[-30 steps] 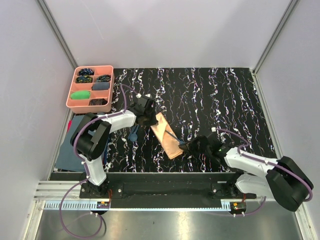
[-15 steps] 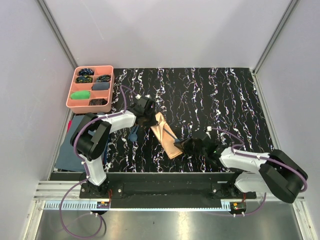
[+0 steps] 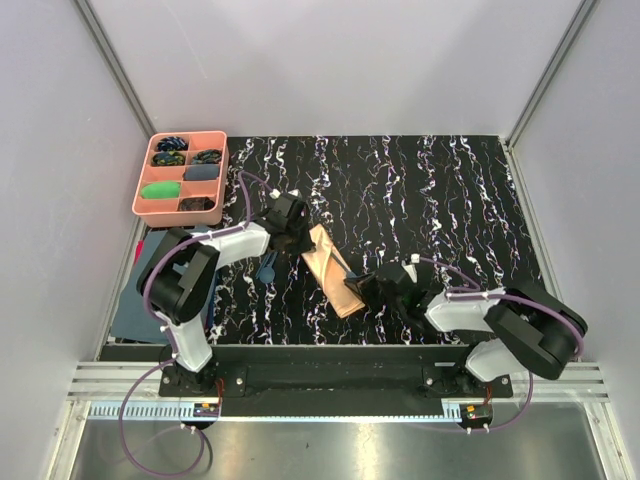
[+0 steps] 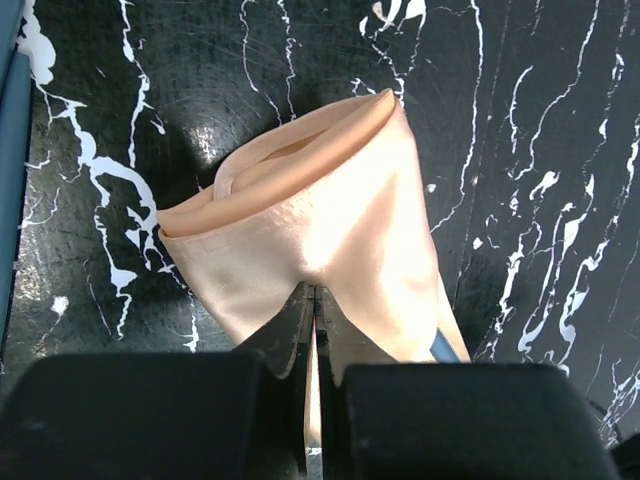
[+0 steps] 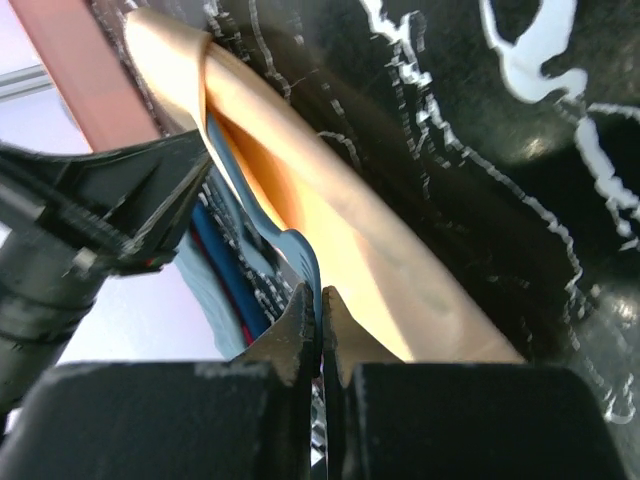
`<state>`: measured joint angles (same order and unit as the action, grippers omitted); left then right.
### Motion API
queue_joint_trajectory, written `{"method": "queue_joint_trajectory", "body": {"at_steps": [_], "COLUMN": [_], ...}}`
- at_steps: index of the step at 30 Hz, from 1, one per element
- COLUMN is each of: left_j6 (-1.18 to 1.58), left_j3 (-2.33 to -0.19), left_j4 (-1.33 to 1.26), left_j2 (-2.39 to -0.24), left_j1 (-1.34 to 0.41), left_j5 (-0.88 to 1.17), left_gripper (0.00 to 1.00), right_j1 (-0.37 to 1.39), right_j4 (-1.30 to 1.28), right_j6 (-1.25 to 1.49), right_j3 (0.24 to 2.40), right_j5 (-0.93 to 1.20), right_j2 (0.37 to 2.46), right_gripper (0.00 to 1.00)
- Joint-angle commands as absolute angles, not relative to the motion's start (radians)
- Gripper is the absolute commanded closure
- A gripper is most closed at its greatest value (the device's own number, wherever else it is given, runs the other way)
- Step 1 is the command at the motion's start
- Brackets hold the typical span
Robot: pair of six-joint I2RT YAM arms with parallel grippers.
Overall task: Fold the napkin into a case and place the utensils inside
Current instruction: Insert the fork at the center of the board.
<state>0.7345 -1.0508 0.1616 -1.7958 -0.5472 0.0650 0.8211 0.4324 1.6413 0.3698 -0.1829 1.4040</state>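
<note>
The napkin, folded into a narrow peach-orange case [image 3: 335, 272], lies slantwise on the black marbled table. My left gripper [image 3: 295, 236] is shut on the case's upper fabric layer at its far end; the left wrist view shows the pinch [image 4: 316, 300] and the case mouth [image 4: 300, 150] held open. My right gripper [image 3: 366, 288] is shut on a dark blue utensil [image 5: 290, 255] whose front part lies inside the case [image 5: 350, 230]. A sliver of that utensil shows at the case edge [image 4: 444, 346]. More dark blue utensils [image 3: 267, 266] lie on the table just left of the case.
A pink compartment tray [image 3: 145, 178] with small coloured bundles stands at the back left. A dark blue-grey cloth sheet [image 3: 138, 295] lies at the table's left edge. The walls close in on three sides.
My right gripper has moved left toward the case, and the dark blue utensil has slid further into it. My left gripper has stayed on the case's fabric.
</note>
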Motion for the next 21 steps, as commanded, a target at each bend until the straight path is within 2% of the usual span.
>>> {"method": "queue_joint_trajectory", "body": {"at_steps": [1,5,7,8,11,12,13,15,16,20,21], "left_j6": [0.738,0.732,0.730,0.730,0.710,0.704,0.687,0.667,0.640,0.546,0.514], "left_j3": [-1.043,-1.048,-1.049,-1.054,-1.075,-1.080,-1.089,-1.110,-1.142,-1.235,-1.255], "left_j4": [0.126,0.136,0.140,0.143,0.184,0.210,0.221,0.292,0.319,0.474,0.539], "left_j2": [-1.740,-1.723,-1.720,-1.712,-1.678,-1.666,-1.651,-1.612,-1.605,-1.586,-1.589], "left_j1": [-0.546,-0.546,-0.548,-0.546,-0.546,-0.546,-0.545,-0.542,-0.535,-0.508,-0.490], "left_j5": [0.086,0.081,0.083,0.084,0.072,0.052,0.046,0.020,0.020,0.002,-0.038], "left_gripper": [0.97,0.98,0.98,0.98,0.94,0.91,0.80,0.69,0.59,0.46,0.46], "right_j1": [0.828,0.830,0.830,0.831,0.834,0.834,0.838,0.836,0.836,0.836,0.835], "right_j4": [0.546,0.604,0.614,0.618,0.588,0.566,0.501,0.444,0.383,0.186,0.158], "right_j6": [1.663,1.677,1.678,1.674,1.667,1.666,1.666,1.651,1.648,1.594,1.576], "right_j3": [0.393,0.400,0.403,0.405,0.388,0.379,0.376,0.371,0.370,0.400,0.417], "right_j5": [-0.206,-0.192,-0.181,-0.175,-0.144,-0.126,-0.115,-0.085,-0.072,-0.005,0.052], "right_j2": [1.488,1.534,1.543,1.542,1.511,1.496,1.461,1.418,1.367,1.231,1.188], "right_gripper": [1.00,0.96,0.91,0.81,0.63,0.60,0.56,0.48,0.46,0.32,0.29]}}
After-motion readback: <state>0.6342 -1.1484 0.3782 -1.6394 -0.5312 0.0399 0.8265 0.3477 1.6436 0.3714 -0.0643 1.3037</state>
